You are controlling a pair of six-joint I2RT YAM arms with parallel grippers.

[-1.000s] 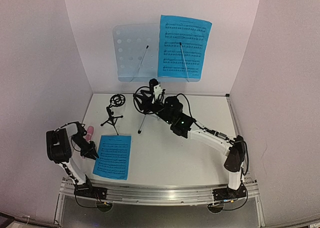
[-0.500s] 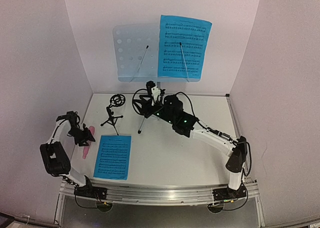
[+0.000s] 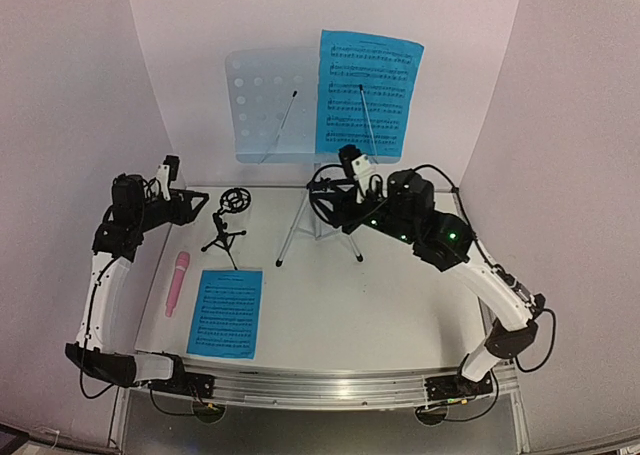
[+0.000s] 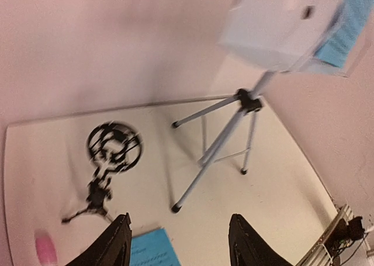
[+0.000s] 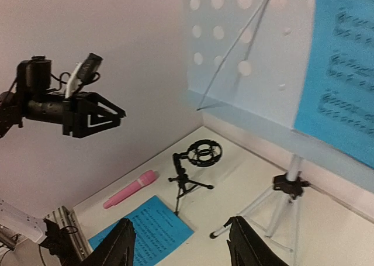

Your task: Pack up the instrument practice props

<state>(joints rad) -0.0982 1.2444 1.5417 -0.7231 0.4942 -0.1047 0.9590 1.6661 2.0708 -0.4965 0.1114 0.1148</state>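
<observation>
The pink toy microphone (image 3: 177, 282) lies flat at the table's left, next to a blue sheet-music page (image 3: 226, 312). The small black tripod mic stand (image 3: 228, 225) stands upright behind them, its ring empty. The pale perforated music stand (image 3: 270, 105) stands at the back on its silver tripod (image 3: 298, 230) and carries the second blue page (image 3: 367, 93). My left gripper (image 3: 200, 207) is open and empty, raised by the left wall, left of the mic stand (image 4: 114, 144). My right gripper (image 3: 328, 207) is open and empty, in the air beside the tripod.
White walls close the table on the left, back and right. A metal rail (image 3: 320, 385) runs along the near edge. In the right wrist view the left gripper (image 5: 87, 115) hangs above the microphone (image 5: 130, 189) and the flat page (image 5: 146, 231).
My left arm rose from low beside the microphone and swung toward the back; the microphone now lies flat. My right arm pulled up and to the right of the tripod.
</observation>
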